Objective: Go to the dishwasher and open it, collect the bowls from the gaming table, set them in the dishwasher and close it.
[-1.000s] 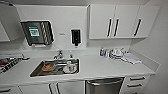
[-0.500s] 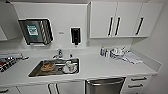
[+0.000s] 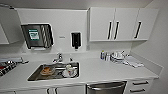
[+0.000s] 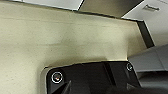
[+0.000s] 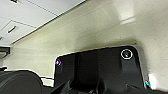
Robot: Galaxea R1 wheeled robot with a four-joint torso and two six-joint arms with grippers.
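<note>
The dishwasher (image 3: 106,88) sits under the white counter at the lower edge of the head view, right of the sink. Its stainless steel front is closed, and its bar handle (image 3: 106,85) runs across the top. The gaming table is out of view. In the left wrist view my arm's dark plate (image 4: 92,77) faces a cream floor. In the right wrist view the dark plate (image 5: 100,70) faces a pale floor and white cabinet fronts. I cannot make out either gripper's fingers.
A steel sink (image 3: 33,76) with dishes (image 3: 47,70) is set in the counter (image 3: 105,70). Stacked plates (image 3: 117,57) and bottles stand at the back right. White wall cabinets (image 3: 117,23) hang above. Drawers (image 3: 140,86) flank the dishwasher's right. A side wall closes the right.
The whole head view has shifted slightly downward and grown a little, so the camera has moved. The counter and dishwasher themselves have not changed.
</note>
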